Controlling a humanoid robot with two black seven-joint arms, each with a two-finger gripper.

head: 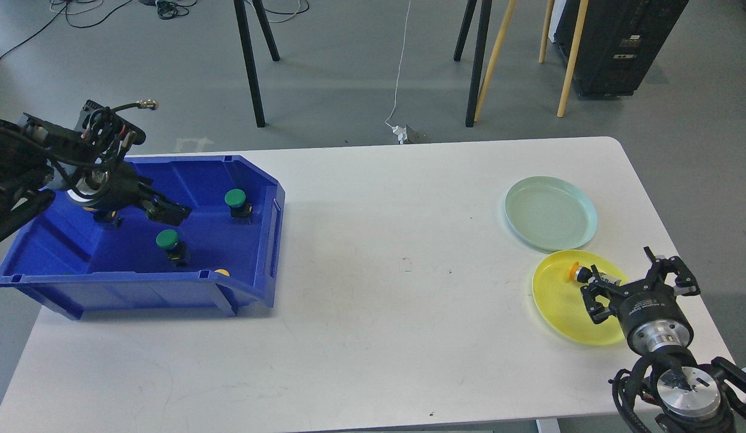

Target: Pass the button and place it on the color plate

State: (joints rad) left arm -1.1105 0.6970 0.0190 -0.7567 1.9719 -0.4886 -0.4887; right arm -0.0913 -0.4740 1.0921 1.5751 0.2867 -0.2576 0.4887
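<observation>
A yellow-capped button [580, 273] lies on its side on the yellow plate [556, 307] at the right. My right gripper [636, 284] is open just to the right of it, fingers spread, holding nothing. The pale green plate [550, 213] beyond it holds nothing. My left gripper [168, 210] reaches down into the blue bin [262, 240] at the left, close above a green button [167, 240]; it looks dark and its fingers cannot be told apart. Another green button [235, 198] stands at the bin's back right. A yellow button [221, 272] peeks over the bin's front rim.
The white table [379, 270] stretches between bin and plates. Beyond its far edge are black stand legs [249, 60], wooden legs [490, 54] and a black cabinet [619, 42] on the floor. My right arm's wrist [686, 391] sits at the table's front right corner.
</observation>
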